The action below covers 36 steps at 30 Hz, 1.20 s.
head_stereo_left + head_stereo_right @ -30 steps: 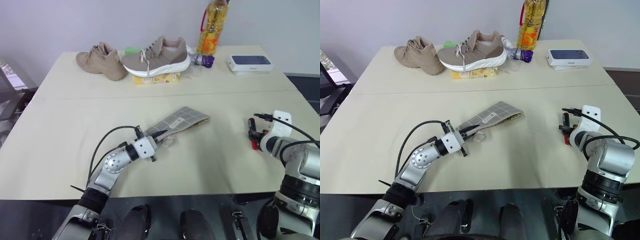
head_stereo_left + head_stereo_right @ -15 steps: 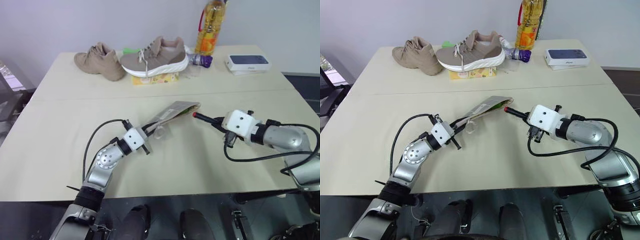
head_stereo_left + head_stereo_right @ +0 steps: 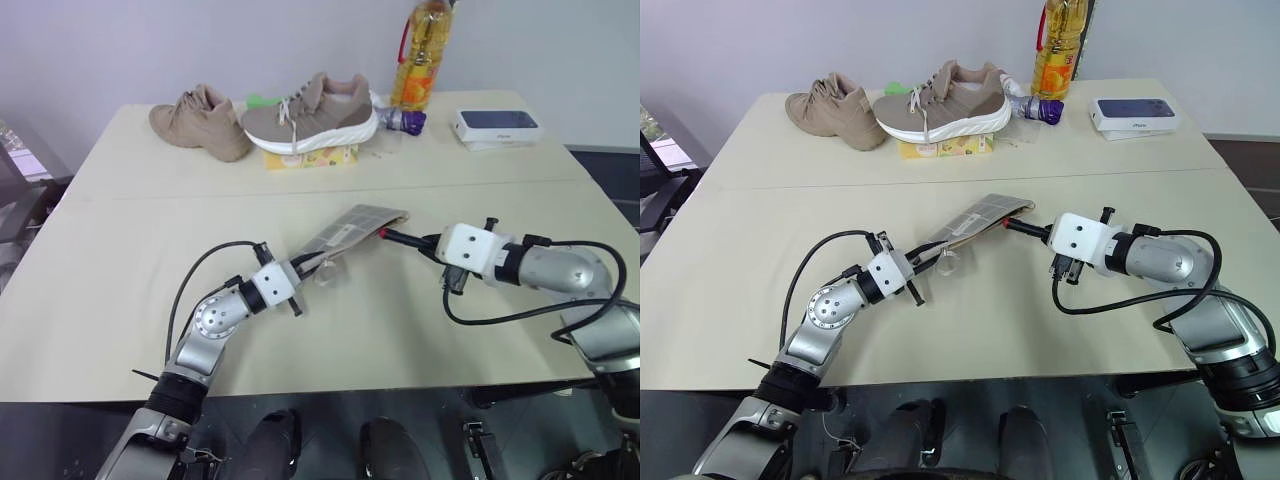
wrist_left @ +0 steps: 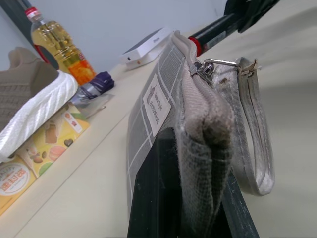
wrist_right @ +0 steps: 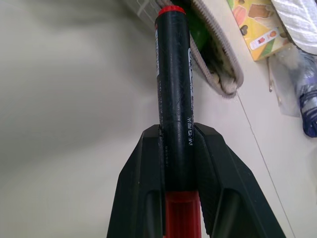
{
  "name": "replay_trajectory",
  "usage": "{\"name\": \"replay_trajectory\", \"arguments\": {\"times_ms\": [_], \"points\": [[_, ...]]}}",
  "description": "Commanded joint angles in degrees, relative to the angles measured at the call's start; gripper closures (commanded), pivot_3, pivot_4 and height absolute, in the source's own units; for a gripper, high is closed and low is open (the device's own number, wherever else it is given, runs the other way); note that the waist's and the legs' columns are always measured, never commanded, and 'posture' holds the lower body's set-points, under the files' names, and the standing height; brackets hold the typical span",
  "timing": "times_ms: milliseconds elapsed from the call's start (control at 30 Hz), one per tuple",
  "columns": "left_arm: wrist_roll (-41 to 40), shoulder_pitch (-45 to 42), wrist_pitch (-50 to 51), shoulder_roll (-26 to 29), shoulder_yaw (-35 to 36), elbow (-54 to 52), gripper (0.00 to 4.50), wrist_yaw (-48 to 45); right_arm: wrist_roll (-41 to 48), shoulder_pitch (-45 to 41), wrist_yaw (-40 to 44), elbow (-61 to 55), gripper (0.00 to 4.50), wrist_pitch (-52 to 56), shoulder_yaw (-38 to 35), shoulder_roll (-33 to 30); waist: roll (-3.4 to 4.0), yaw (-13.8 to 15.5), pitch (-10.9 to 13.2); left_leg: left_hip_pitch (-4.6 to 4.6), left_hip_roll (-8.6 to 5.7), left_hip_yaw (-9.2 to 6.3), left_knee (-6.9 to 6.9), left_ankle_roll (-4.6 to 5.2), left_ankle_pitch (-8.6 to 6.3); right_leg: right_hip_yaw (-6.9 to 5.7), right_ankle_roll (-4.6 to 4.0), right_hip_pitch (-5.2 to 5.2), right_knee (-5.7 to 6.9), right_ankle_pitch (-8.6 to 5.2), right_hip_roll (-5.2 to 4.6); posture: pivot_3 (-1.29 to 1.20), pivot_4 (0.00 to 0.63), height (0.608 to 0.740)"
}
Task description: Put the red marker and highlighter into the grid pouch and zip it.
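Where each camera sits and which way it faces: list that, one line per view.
Left eye view: on the head, looking forward and down at the table; both arms show.
Right eye view: beside it, same scene.
Left wrist view: along the left gripper, shut on the grid pouch; behind it, an oil bottle.
Right wrist view: along the right gripper, shut on the red marker, aimed at the pouch's mouth.
Shared: both wrist views show marker and pouch.
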Motion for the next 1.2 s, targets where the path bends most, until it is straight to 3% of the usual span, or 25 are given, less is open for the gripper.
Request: {"name": "replay_trajectory", "arguments": {"times_ms": [33,500,1200], "points": [[0.14,-0.19,-1.12,0.22,-0.13,-2.08,4.50,-0.01,0.36,-1.06,1.22,-1.83,4.20,-0.90,-1.04,-0.33,0.00,0.00,0.00,0.00,0.00,0.00,0.00,0.00,0.00,0.00,0.00,0.00,0.00,0.00,0.00,0.00,0.150,0.739],[0.64,-0.10,-1.61,0.09,-0.23,-1.56,4.50,0.01,0.89,-1.18,4.60,-0.82,4.20,-2.28,-3.69,-2.98,0.00,0.01,0.00,0.00,0.00,0.00,0.00,0.00,0.00,0.00,0.00,0.00,0.00,0.00,0.00,0.00,0.150,0.739],[-0.53,-1.41,-0.89,-1.11,-3.33,-5.29,4.50,-4.98,-11.05,-10.06,7.03,-3.43,4.20,-14.18,10.54,2.21,0.00,-0.11,0.00,0.00,0.00,0.00,0.01,-0.01,0.00,0.00,0.00,-0.01,0.00,0.00,0.00,0.00,0.150,0.739]]}}
